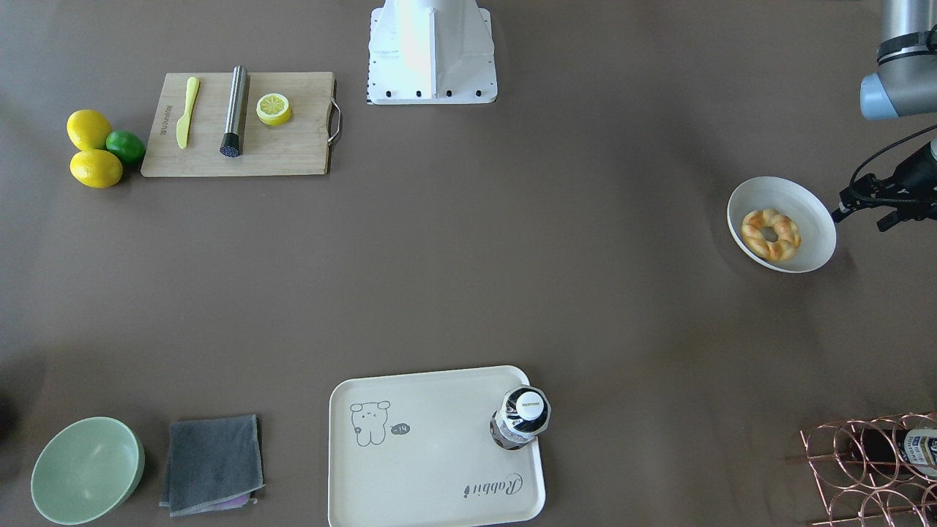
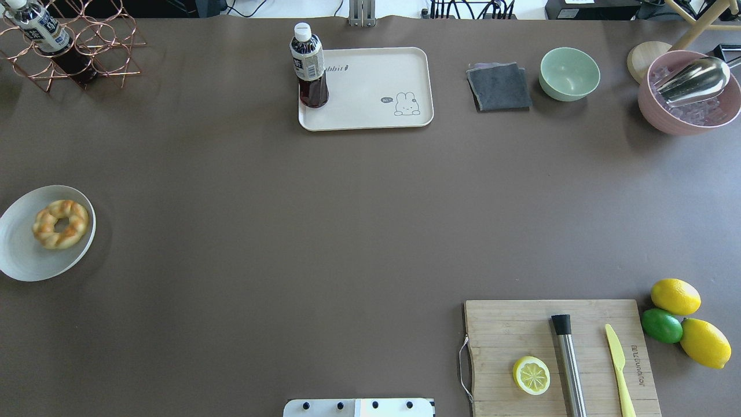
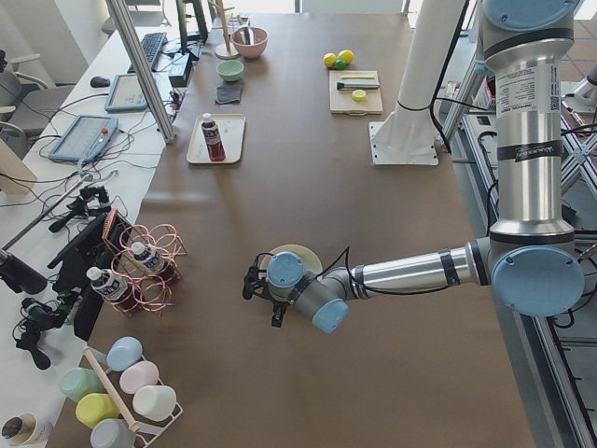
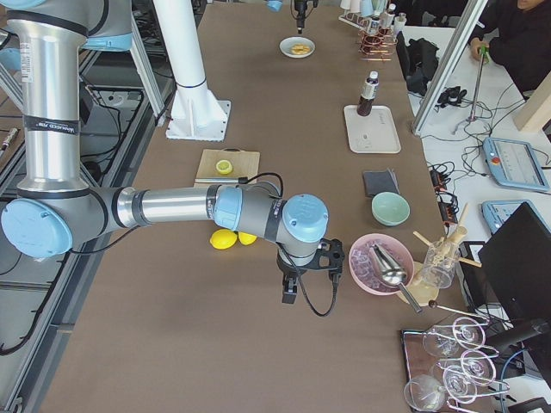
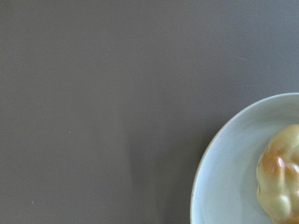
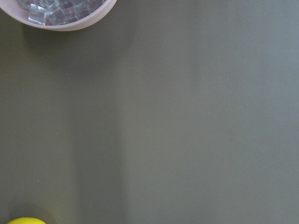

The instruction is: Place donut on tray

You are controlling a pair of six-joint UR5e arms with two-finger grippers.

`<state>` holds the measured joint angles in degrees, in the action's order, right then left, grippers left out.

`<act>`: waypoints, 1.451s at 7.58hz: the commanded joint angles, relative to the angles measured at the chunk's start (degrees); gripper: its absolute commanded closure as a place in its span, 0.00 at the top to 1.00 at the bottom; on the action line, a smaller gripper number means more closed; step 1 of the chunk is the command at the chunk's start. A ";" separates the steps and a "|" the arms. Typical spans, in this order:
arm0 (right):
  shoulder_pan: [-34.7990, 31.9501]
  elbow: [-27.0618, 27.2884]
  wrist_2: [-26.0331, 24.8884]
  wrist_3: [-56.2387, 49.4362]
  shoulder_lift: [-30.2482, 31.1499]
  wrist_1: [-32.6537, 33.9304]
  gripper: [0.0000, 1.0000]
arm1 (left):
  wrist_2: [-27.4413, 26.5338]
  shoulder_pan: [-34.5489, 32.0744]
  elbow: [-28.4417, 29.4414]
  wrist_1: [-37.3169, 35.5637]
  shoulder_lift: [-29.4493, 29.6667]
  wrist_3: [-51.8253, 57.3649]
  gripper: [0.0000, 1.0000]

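My left gripper (image 1: 860, 214) hovers just beside the plate (image 2: 23, 260), and I can't tell its grip. The donut (image 2: 61, 224) is on that plate. The tray (image 2: 370, 87), well apart, carries a bottle (image 2: 310, 66). I can't tell the right gripper's (image 4: 306, 275) grip either.

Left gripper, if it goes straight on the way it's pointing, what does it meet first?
The left gripper would probably meet bare table beside the white plate, not the donut; depth is unclear.
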<state>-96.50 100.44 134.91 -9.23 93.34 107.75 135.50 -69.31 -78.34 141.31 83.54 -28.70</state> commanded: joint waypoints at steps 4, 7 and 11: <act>0.00 -0.24 -0.09 0.09 -0.17 0.00 1.00 | 0.29 3.13 0.65 0.55 0.57 -0.22 0.97; 0.00 -0.15 -0.09 0.18 -0.52 0.00 1.00 | 0.20 3.13 1.26 0.55 0.93 -0.22 0.53; 0.00 -0.33 -0.17 0.18 -0.61 0.00 1.00 | 0.29 3.22 1.18 0.46 1.54 -0.22 0.53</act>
<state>-96.50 100.16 134.82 -9.06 92.75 107.75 135.76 -66.11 -77.12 141.85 84.68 -28.95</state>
